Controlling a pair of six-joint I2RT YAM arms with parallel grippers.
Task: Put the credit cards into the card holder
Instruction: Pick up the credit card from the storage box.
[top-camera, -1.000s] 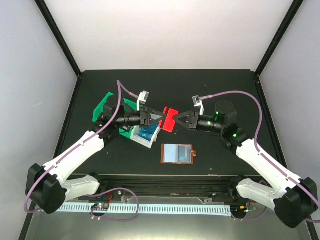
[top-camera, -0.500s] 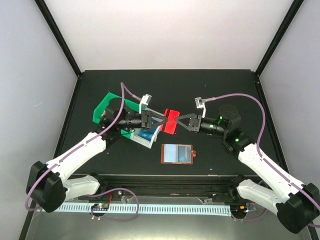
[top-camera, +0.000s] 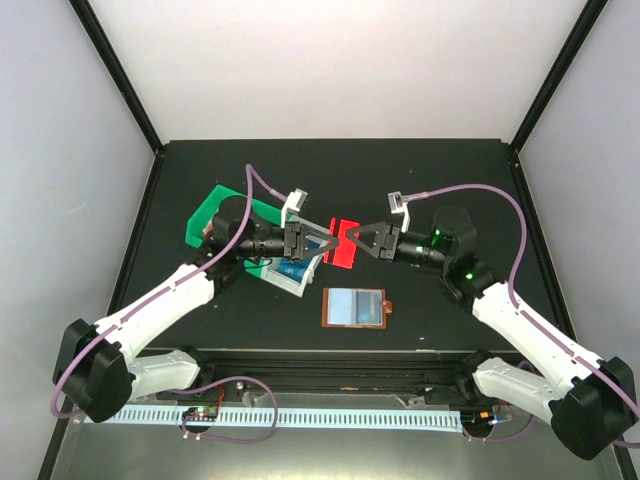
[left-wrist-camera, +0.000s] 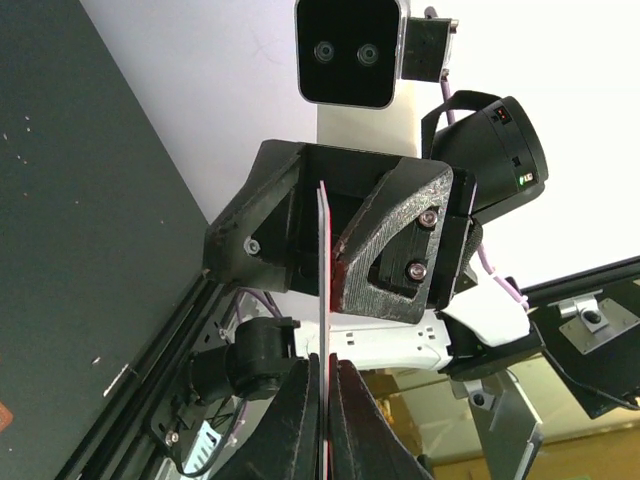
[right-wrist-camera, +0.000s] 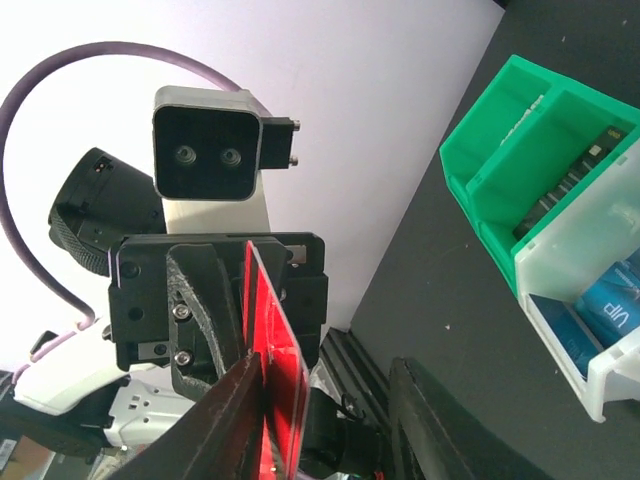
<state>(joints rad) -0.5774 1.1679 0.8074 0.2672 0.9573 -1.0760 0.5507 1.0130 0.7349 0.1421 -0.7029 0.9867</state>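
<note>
Black table (top-camera: 430, 180) is lying under both my arms, pale walls are rising behind it, and above its middle the red card (top-camera: 342, 252) is hanging in the air, held about level. My left claw (top-camera: 328, 241) is pinching the card's 9 o'clock end with its fingers closed on it, and the left wrist view is showing the thin edge rising from between them. My right claw (top-camera: 353, 238) is facing it from 3 o'clock with its jaws standing apart around the other end. In the right wrist view the card is lying against one finger while the other is standing clear, so that side is gripping nothing. At 6 o'clock from the card, down on the table, the card holder (top-camera: 354, 307) is lying flat, its snap tab pointing to 3 o'clock. At 8 o'clock the white bin (top-camera: 283, 281) is holding a blue card (top-camera: 297, 267), with the green bin (top-camera: 215, 215) beyond it. I am judging the handover risky. With one narrow pinch carrying it, the card may be pivoting or slipping. If my right claw is closing off-centre, or my left is letting go too soon, the card is dropping flat onto the table.
</note>
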